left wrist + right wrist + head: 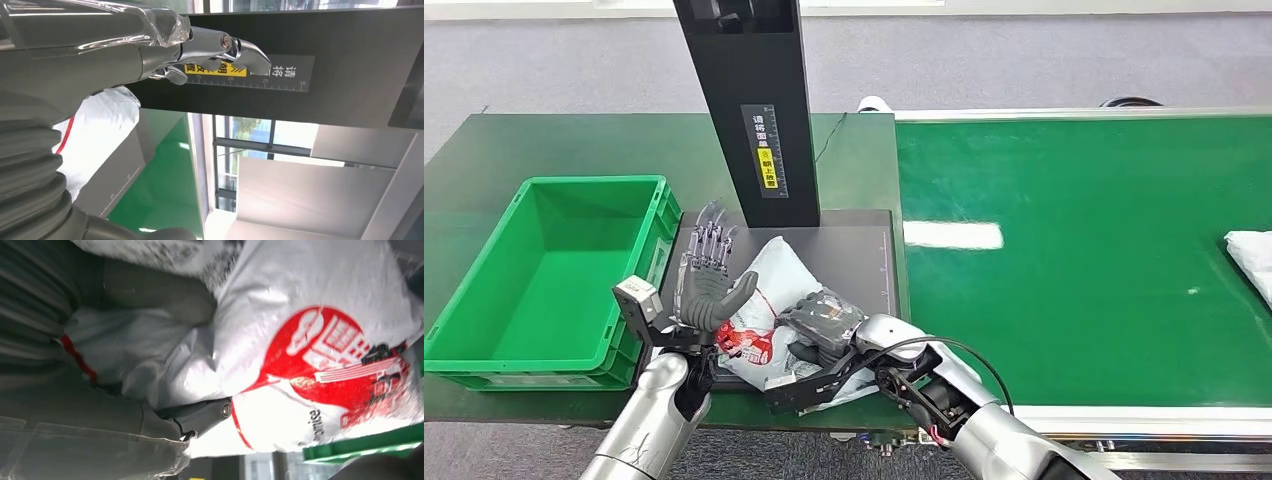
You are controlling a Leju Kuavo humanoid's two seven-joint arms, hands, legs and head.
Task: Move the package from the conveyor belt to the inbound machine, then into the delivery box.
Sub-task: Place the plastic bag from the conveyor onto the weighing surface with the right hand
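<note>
A dark green tabletop [534, 150] stands on grey floor, and along its right edge runs the brighter green conveyor belt [1084, 250] with a pale metal rim. On the tabletop, near its right edge, lies the flat black platform of the inbound machine [854, 250], with a black post rising from its far edge that bears a ruler scale and a yellow label. The package [769, 300], a white plastic bag with red print, lies on the near half of that platform. The right hand [824, 330] grips the package from its right side, its fingers wrapped around the crumpled plastic; the right wrist view shows the bag pressed close against the thumb. The left hand [709, 285] stands upright at the package's left side, fingers straight and held together, thumb angled toward the bag, holding nothing; whether the palm touches the bag cannot be told. The green delivery box [484, 290] sits on the tabletop at its near left corner, just beside the platform. Another white parcel [1252, 260] lies at the belt's right edge. The left wrist view shows windows and pale walls beyond the post.
</note>
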